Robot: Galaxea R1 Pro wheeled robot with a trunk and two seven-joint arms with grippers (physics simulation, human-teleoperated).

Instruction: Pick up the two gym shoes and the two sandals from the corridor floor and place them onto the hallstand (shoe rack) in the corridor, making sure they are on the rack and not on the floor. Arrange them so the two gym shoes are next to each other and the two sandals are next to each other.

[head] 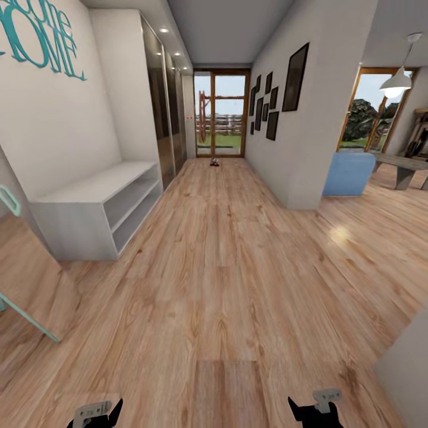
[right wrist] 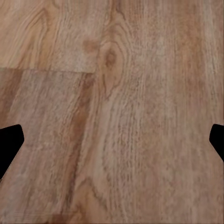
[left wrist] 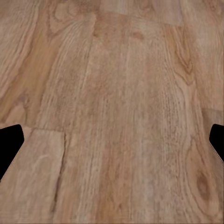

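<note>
Wood-plank corridor floor (head: 226, 285), hallstand (head: 98, 211) head view, both hands (left wrist: 112, 140) (right wrist: 112, 140) spread.

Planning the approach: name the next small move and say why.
Probably drive forward down the corridor floor. Small dark things, likely footwear, lie far off by the glass door; left gripper and right gripper hang open over bare planks.

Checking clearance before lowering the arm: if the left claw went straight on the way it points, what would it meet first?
The corridor floor: bare wood planks lie between the open left claw's fingertips; how far off is unclear.
</note>
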